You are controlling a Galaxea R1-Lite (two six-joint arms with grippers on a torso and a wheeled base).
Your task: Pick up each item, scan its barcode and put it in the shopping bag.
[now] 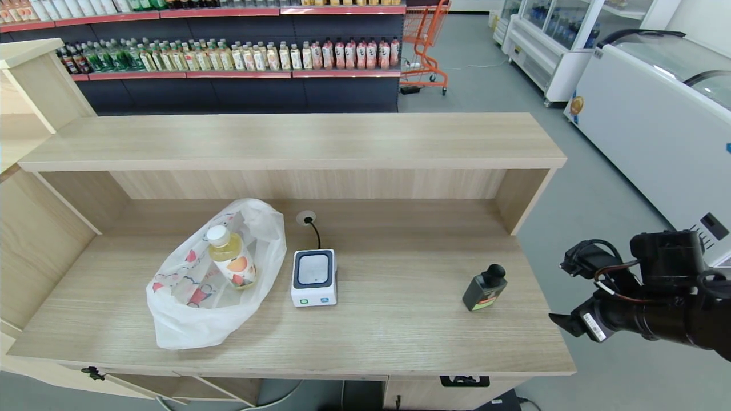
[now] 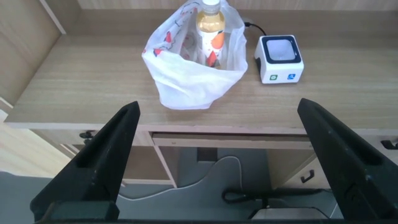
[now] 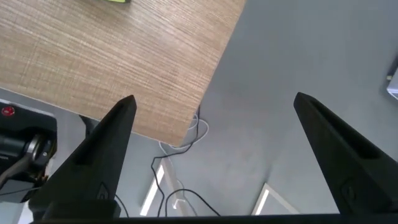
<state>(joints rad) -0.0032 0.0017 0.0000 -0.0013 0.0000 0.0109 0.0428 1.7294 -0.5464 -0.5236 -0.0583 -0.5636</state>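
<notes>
- My left gripper (image 2: pixel 219 107) hangs before the counter's (image 1: pixel 400 337) front edge, fingers spread wide and holding nothing.
- My right gripper (image 3: pixel 214 98) is off the counter's right front corner, over grey floor, fingers likewise spread and empty.
- The small dark bottle (image 1: pixel 484 288) with a black cap stands on the counter's right part, well apart from the scanner (image 1: pixel 313 277).
- The scanner sits mid-counter, its cable (image 1: pixel 314 231) running back to a hole.
- Just to its left lies the white shopping bag (image 1: pixel 191 308), with a juice bottle (image 1: pixel 231 260) inside.
- Far behind, store shelves (image 1: pixel 228 57) hold rows of drinks.
</notes>
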